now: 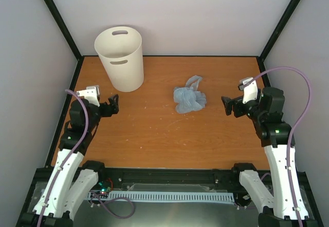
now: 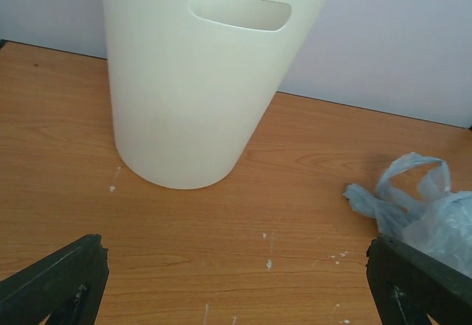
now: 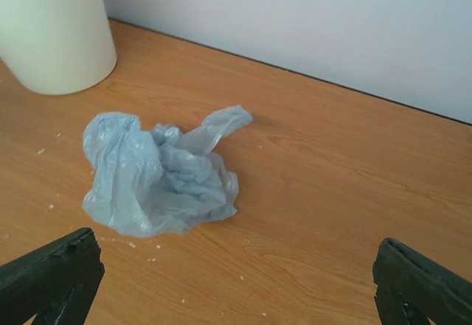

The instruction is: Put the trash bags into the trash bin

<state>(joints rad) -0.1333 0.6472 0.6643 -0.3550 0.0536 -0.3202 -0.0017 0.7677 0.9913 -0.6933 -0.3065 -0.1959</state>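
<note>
The trash bin (image 1: 121, 62) stands upright at the far left of the desk (image 1: 154, 139), mouth up, long axis vertical. The trash bag (image 1: 189, 100) lies crumpled right of centre, well apart from the bin, one handle loop trailing toward the back wall. Left jaws and right jaws both gape wide, empty, facing inward.
</note>
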